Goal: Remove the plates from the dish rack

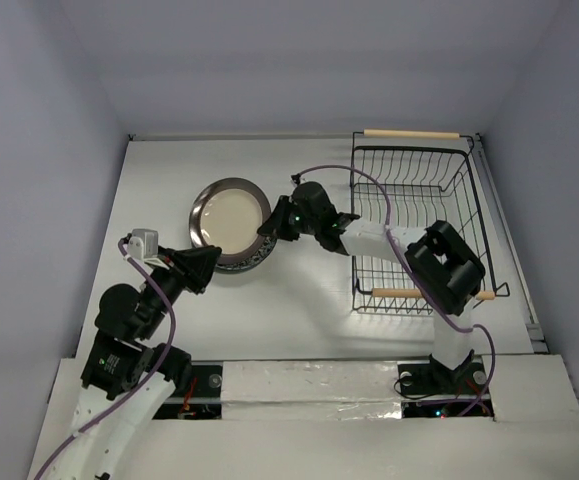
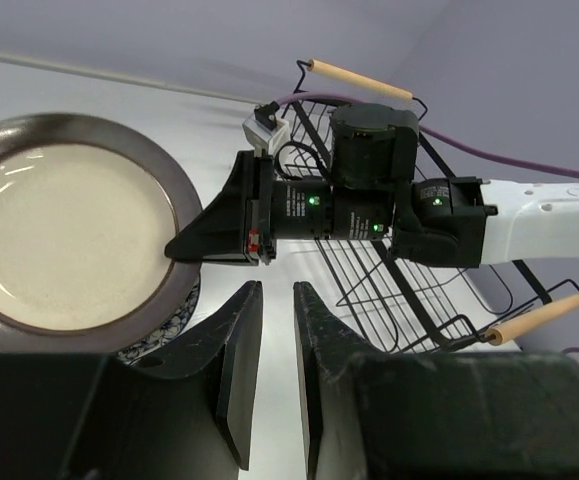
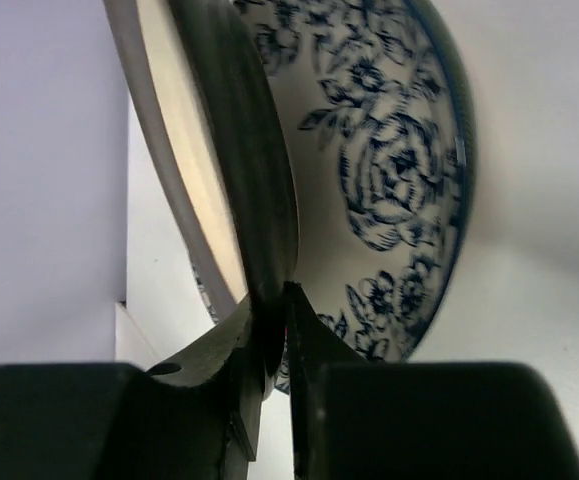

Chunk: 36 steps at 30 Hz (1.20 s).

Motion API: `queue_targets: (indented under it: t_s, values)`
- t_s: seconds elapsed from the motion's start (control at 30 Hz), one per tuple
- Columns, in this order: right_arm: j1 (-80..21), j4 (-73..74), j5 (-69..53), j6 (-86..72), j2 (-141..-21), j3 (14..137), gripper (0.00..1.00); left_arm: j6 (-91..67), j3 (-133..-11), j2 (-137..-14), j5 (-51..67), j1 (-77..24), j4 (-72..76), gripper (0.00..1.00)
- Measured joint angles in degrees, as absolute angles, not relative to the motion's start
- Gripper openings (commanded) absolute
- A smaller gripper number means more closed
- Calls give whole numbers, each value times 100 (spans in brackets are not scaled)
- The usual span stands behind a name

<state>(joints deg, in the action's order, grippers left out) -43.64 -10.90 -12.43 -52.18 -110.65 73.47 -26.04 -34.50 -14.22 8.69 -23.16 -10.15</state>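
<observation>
While the right tool (image 3: 272,300) clamps the rim of the brown-rimmed cream plate (image 2: 59,230), tilted face up over the floral plate (image 3: 399,170) left of the dish rack (image 1: 409,149), the left tool (image 2: 277,290) hovers slightly apart.

White arm links (image 2: 559,215), black joints (image 2: 369,140) and fingers (image 2: 237,345), purple cables (image 2: 509,155), green lights (image 2: 312,200)
</observation>
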Motion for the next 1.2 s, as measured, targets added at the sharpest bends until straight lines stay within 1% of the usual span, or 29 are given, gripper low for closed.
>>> queue_targets:
  t_s: [0.1,0.17,0.2,0.23,0.3,0.33,0.4,0.43,0.53,0.57,0.63,0.67,0.77,0.8,0.83,0.87,0.9,0.93,0.97,1.0,1.03,1.07,1.13,1.2]
  values:
    - [-4392,-1114,-1188,-5284,-11065,7212,24,-2604,-3450,-1459,847,-2316,-1015,16]
    - [-4407,-1122,-1175,-5301,-11065,7168,32,-2604,-3450,-1490,832,-2316,-1017,16]
    - [-4425,-1168,-1146,-5282,-11065,7146,39,-2604,-3450,-1500,827,-2316,-1017,16]
    - [-4442,-1166,-1125,-5275,-11063,7137,50,-2604,-3450,-1514,821,-2316,-1017,16]
    - [-4508,-1160,-1068,-5216,-11054,7122,61,-2604,-3450,-1529,799,-2316,-1024,16]
    - [-4552,-1142,-1033,-5166,-11037,7109,68,-2604,-3450,-1529,781,-2316,-1035,16]
    - [-4646,-1090,-932,-5063,-10967,7067,77,-2604,-3450,-1529,746,-2316,-1055,16]
    - [-4696,-1052,-880,-5013,-10908,7039,85,-2606,-3450,-1529,727,-2316,-1061,16]
    - [-4829,-895,-731,-4831,-10650,6965,94,-2606,-3450,-1529,679,-2316,-1063,16]
    - [-4877,-851,-652,-4772,-10536,6921,99,-2606,-3450,-1529,657,-2316,-1068,16]
    - [-4963,-738,-528,-4641,-10267,6807,100,-2606,-3450,-1529,611,-2314,-1094,16]
    - [-5000,-718,-467,-4587,-10108,6742,100,-2606,-3450,-1529,585,-2314,-1105,23]
    - [-5072,-687,-327,-4431,-9570,6508,100,-2628,-3450,-1531,537,-2314,-1109,35]
    - [-5076,-683,-298,-4394,-9376,6396,98,-2630,-3450,-1531,528,-2314,-1111,38]
    - [-5094,-687,-255,-4346,-9166,6259,92,-2641,-3450,-1531,519,-2314,-1114,40]
    - [-5098,-687,-174,-4303,-8945,6110,85,-2646,-3452,-1531,510,-2314,-1116,46]
    - [-5105,-661,-86,-4252,-8715,5953,75,-2641,-3452,-1531,506,-2314,-1120,49]
    - [-5105,-609,8,-4206,-8486,5808,38,-2644,-3452,-1531,502,-2314,-1127,51]
    - [-5105,-561,119,-4152,-8226,5671,19,-2648,-3452,-1531,497,-2314,-1133,57]
    - [-5105,-484,279,-4095,-7918,5520,8,-2644,-3452,-1529,499,-2314,-1142,60]
    - [-5105,-384,427,-4012,-7559,5374,0,-2644,-3452,-1527,495,-2314,-1151,63]
    - [-5105,-340,567,-3962,-7229,5266,0,-2644,-3454,-1522,486,-2314,-1157,68]
    - [-5100,-235,873,-3780,-6370,5065,0,-2637,-3459,-1496,458,-2314,-1168,72]
    - [-5103,-110,1275,-3546,-5325,4958,8,-2635,-3476,-1463,419,-2314,-1190,76]
